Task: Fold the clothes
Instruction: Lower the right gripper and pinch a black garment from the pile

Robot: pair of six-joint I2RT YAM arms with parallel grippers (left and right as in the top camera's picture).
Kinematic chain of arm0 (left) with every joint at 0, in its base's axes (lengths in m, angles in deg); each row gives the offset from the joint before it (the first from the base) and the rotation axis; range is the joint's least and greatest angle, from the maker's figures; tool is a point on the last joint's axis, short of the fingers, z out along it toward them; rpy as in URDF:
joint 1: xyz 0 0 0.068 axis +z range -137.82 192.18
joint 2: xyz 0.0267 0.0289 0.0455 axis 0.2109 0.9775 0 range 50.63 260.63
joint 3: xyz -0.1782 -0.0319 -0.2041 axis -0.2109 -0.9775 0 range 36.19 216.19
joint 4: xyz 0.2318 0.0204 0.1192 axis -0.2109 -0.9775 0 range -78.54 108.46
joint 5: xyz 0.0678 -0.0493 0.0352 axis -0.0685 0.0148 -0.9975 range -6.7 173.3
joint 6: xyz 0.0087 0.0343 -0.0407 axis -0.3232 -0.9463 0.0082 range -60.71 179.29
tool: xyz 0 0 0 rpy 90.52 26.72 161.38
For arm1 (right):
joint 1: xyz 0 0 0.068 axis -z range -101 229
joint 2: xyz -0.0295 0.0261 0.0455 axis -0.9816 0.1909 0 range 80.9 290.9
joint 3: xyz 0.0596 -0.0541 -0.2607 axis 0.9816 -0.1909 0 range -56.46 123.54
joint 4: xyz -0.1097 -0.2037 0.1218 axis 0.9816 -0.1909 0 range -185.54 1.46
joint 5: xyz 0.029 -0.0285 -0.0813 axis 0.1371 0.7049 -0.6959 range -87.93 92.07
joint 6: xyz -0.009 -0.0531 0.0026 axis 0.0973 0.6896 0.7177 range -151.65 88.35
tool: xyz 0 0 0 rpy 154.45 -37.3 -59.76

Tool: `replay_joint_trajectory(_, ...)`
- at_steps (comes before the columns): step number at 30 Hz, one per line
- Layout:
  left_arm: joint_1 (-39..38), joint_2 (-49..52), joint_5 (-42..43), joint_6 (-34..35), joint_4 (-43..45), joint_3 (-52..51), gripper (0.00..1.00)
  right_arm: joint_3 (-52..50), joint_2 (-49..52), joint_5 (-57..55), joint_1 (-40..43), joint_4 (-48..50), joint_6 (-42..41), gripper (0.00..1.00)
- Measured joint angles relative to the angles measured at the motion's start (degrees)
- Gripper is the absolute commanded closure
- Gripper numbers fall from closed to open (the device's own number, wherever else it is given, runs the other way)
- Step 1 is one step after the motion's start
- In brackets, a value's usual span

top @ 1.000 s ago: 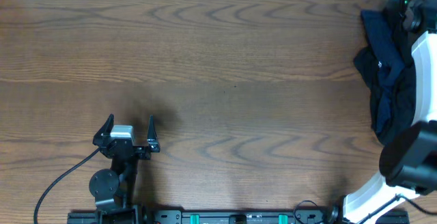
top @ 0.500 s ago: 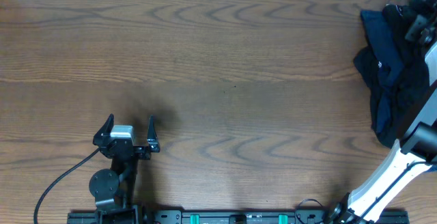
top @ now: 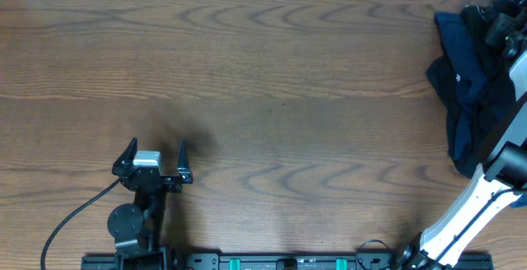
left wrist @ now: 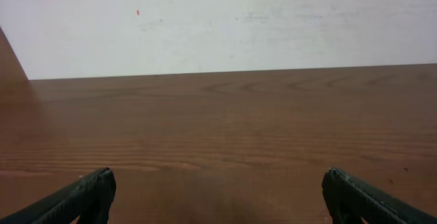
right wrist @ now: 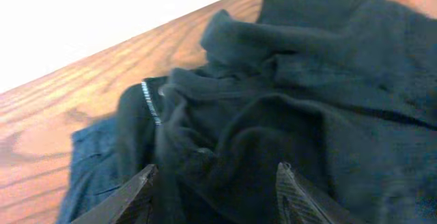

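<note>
The clothes [top: 469, 89] lie in a crumpled dark navy and black heap at the table's far right edge, with a small white logo [top: 458, 77] showing. My right gripper [top: 500, 25] hovers over the back of the heap. In the right wrist view its jaws [right wrist: 215, 171] stand apart just above bunched dark fabric [right wrist: 328, 80], with nothing pinched between them; a zipper strip [right wrist: 151, 102] shows at the left. My left gripper [top: 156, 151] rests open near the front left, far from the clothes. In the left wrist view it [left wrist: 218, 179] has only bare wood between its fingertips [left wrist: 101, 182].
The wooden table [top: 272, 81] stretches between the two arms. The right arm's white link [top: 461, 221] slants up from the front right corner beside the heap. A black cable [top: 70, 221] trails from the left gripper. A white wall lies past the far edge.
The right gripper's jaws have parted from shut. The right arm has swung lower and out to the right, uncovering more of the heap. The left arm has not moved.
</note>
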State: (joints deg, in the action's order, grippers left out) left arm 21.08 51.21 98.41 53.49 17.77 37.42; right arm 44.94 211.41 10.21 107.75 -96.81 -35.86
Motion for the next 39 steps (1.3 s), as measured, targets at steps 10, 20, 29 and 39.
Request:
replay_joint_trajectory(10,0.0,0.0,0.0,0.0,0.0,0.0,0.02,0.0,0.0,1.7,0.0,0.0,-2.1,0.57)
replay_joint_trajectory(20,0.0,0.0,0.0,0.0,0.0,0.0,0.02,0.0,0.3,0.6,0.0,0.3,-3.0,0.99)
replay_joint_trajectory(29,0.0,0.0,0.0,0.0,0.0,0.0,0.02,-0.2,-2.1,1.0,0.0,-0.2,-3.0,0.99)
replay_joint_trajectory(39,0.0,0.0,0.0,0.0,0.0,0.0,0.02,-0.3,-16.6,3.1,-0.8,-9.2,-2.9,0.99)
